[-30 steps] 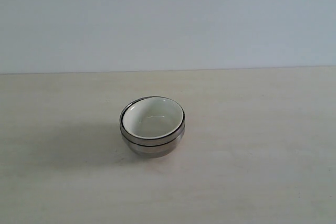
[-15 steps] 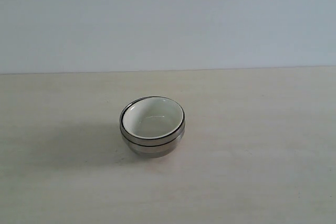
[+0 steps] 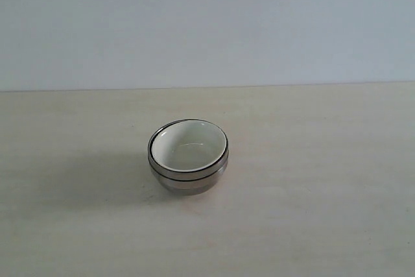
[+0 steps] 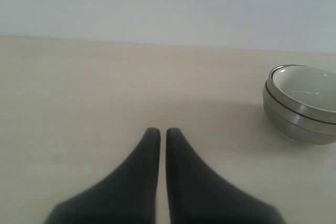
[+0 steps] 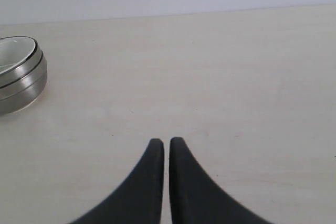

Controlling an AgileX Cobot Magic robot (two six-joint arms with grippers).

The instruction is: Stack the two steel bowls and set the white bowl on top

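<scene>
The two steel bowls (image 3: 187, 178) stand nested in one stack at the middle of the pale table, and the white bowl (image 3: 189, 145) sits inside the upper one. The left wrist view shows the steel stack (image 4: 296, 119) with the white bowl (image 4: 304, 88) in it; the right wrist view has the steel stack (image 5: 21, 82) too, holding the white bowl (image 5: 10, 55). My left gripper (image 4: 163, 131) is shut and holds nothing, well away from the stack. My right gripper (image 5: 166, 141) is also shut and empty, far from it. Neither gripper appears in the exterior view.
The pale wooden table (image 3: 311, 160) runs back to a plain light wall (image 3: 207, 24). Nothing else stands on it.
</scene>
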